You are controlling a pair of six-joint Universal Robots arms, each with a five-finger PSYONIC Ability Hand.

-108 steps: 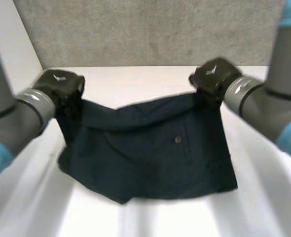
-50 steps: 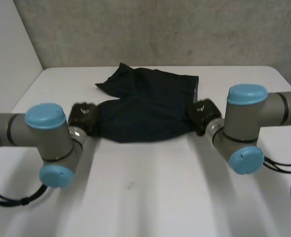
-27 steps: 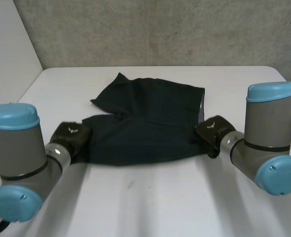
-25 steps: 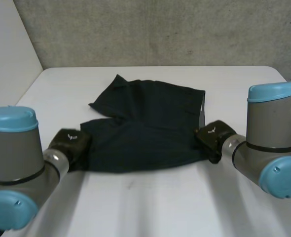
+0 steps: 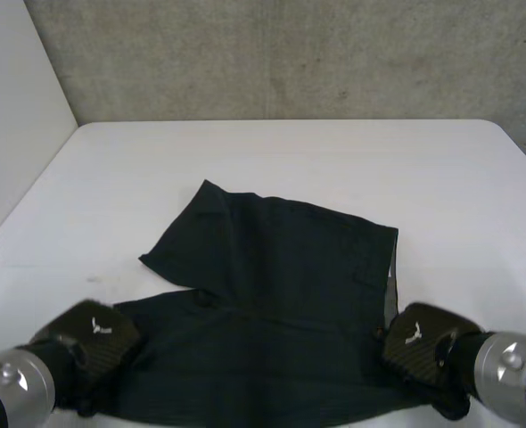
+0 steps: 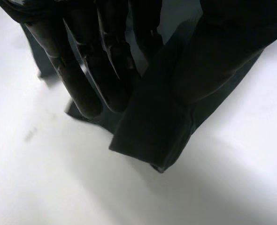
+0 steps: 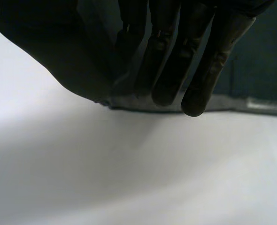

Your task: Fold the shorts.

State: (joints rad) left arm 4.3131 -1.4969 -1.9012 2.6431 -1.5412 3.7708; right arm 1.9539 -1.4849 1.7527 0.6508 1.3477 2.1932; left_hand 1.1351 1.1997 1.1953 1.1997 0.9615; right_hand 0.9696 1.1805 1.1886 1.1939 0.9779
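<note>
Since the shorts (image 5: pixel 272 294), lying partly folded on the near half of the table (image 5: pixel 334 160), look light, soft and floppy, the left hand (image 5: pixel 89 339) and right hand (image 5: pixel 419 343) each pinch a near corner, seemingly the surest hold.

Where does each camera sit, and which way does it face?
Head view: behind the arms, facing down at the shorts on the table; left hand and right hand show.
Left wrist view: on the left wrist, facing along the left hand to a pinched shorts corner.
Right wrist view: likewise, right hand, shorts edge.
Shared: shorts, table.
</note>
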